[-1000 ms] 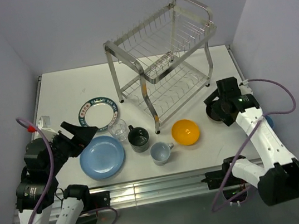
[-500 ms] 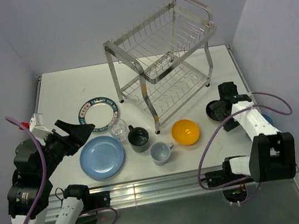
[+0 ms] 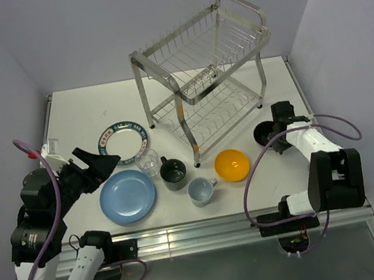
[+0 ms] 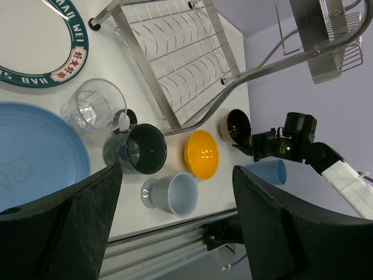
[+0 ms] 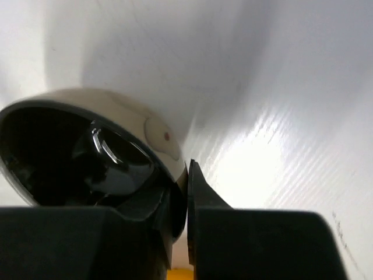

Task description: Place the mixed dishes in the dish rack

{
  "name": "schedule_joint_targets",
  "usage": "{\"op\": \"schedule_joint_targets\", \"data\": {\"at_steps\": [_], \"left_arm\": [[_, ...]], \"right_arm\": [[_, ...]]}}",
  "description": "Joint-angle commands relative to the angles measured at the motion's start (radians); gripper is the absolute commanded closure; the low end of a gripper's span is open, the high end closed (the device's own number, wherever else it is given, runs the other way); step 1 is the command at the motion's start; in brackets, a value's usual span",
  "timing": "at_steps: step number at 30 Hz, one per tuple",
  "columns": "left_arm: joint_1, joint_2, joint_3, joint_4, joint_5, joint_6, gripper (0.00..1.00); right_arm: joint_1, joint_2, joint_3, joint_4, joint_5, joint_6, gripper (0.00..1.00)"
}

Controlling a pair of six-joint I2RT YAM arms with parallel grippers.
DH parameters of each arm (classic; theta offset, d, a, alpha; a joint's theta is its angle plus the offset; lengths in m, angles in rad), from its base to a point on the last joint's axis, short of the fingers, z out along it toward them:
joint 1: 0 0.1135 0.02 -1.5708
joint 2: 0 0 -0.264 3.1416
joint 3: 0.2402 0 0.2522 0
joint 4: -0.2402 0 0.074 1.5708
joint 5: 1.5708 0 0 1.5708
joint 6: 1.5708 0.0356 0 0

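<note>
Nothing sits in the rack point(image 3: 204, 113) yet: right gripper point(image 5: 186, 175) clenched on a dark bowl's point(image 5: 76, 151) rim at right, left gripper point(image 3: 102, 160) spread and empty, other dishes point(image 3: 128, 196) waiting on the table point(image 3: 84, 109)

A white table point(image 3: 84, 113) stands in a corner between plain pale lavender walls point(image 3: 86, 28), evenly lit.

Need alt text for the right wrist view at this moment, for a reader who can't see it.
The right end effector pinches the rim of a bowl, glossy black inside and cream outside, with one finger inside it and one outside. Bright white table fills the rest of this very close, low view.
</note>
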Motion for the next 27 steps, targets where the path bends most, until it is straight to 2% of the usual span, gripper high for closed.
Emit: {"op": "schedule_joint_targets", "data": {"at_steps": [1, 8, 12, 13, 15, 16, 18, 21, 23, 27], "left_arm": [[-0.001, 0.015, 0.016, 0.009, -0.004, 0.031, 0.18], [-0.001, 0.095, -0.007, 0.005, 0.019, 0.075, 0.23], [-0.003, 0.145, -0.021, 0.008, 0.041, 0.114, 0.26], [-0.003, 0.150, -0.023, 0.009, 0.045, 0.120, 0.26], [-0.010, 0.162, -0.026, 0.017, 0.056, 0.131, 0.27], [-0.012, 0.165, -0.026, 0.017, 0.062, 0.132, 0.27], [-0.024, 0.175, -0.026, 0.024, 0.084, 0.138, 0.28], [-0.049, 0.181, -0.027, 0.037, 0.134, 0.132, 0.30], [-0.072, 0.176, -0.029, 0.058, 0.176, 0.115, 0.30], [-0.124, 0.169, -0.031, 0.094, 0.220, 0.080, 0.31]], "right_arm": [[0.009, -0.038, -0.007, 0.010, 0.017, -0.014, 1.00], [0.074, -0.196, 0.055, -0.062, 0.113, -0.118, 1.00], [0.220, -0.343, 0.123, -0.126, 0.191, -0.215, 1.00], [0.307, -0.361, 0.161, -0.146, 0.219, -0.230, 1.00], [0.399, -0.395, 0.206, -0.226, 0.271, -0.244, 1.00], [0.495, -0.407, 0.247, -0.244, 0.276, -0.253, 1.00], [0.596, -0.432, 0.287, -0.292, 0.273, -0.255, 1.00], [0.820, -0.432, 0.370, -0.376, 0.331, -0.191, 1.00], [0.963, -0.385, 0.439, -0.428, 0.380, -0.137, 1.00], [1.143, -0.230, 0.581, -0.532, 0.458, -0.054, 1.00]]}}
